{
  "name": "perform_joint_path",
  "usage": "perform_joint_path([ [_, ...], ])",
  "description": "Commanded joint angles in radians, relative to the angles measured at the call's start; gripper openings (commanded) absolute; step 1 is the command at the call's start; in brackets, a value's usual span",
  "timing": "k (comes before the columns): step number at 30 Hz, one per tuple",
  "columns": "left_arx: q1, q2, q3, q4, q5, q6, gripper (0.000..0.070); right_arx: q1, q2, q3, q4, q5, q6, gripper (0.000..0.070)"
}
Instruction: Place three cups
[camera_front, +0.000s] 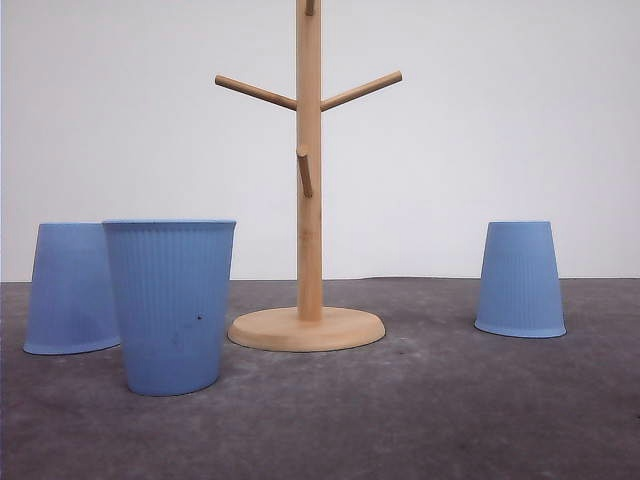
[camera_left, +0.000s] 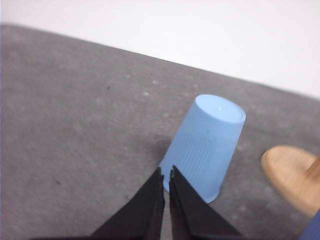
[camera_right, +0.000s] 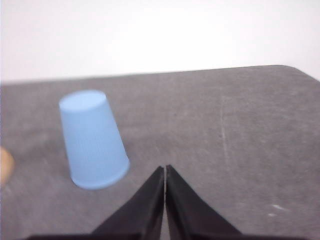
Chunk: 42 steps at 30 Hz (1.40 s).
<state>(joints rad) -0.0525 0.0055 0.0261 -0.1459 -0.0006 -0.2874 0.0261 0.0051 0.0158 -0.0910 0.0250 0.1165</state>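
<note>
You see a dark grey felt-like table (camera_front: 420, 420) before a plain white wall (camera_front: 500, 120), with both the left gripper (camera_left: 166, 176) and right gripper (camera_right: 165, 171) closed on nothing.

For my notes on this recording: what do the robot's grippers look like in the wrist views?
Both look alike. The left gripper and the right gripper each have two plain matte black jaws, broad at the base and tapering to sharp points like wedges. No markings, cables or pads are visible on them.
</note>
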Motion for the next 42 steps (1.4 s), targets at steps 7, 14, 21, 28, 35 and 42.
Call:
perform_joint_path([
  [7,0.001,-0.001,0.013,0.018,0.005,-0.233,0.0,0.003,-0.002,0.002,0.124,-0.007,0.377,0.0],
  [14,0.001,0.0,0.127,0.051,-0.01,-0.155,0.0003,0.002,0.0,0.121,0.009,-0.006,0.38,0.0],
  [21,0.001,0.106,0.378,-0.205,-0.029,-0.087,0.0003,0.003,0.035,0.28,-0.165,-0.011,0.37,0.0],
  [28,0.0,0.345,0.632,-0.467,0.027,0.017,0.0003,0.003,0.185,0.443,-0.338,-0.122,0.326,0.0],
  [35,-0.007,0.55,0.81,-0.63,0.155,0.137,0.0003,0.003,0.431,0.627,-0.497,-0.243,0.106,0.0],
  [42,-0.148,0.624,0.852,-0.65,0.158,0.207,0.0003,0.071,0.609,0.762,-0.541,-0.261,-0.078,0.0],
])
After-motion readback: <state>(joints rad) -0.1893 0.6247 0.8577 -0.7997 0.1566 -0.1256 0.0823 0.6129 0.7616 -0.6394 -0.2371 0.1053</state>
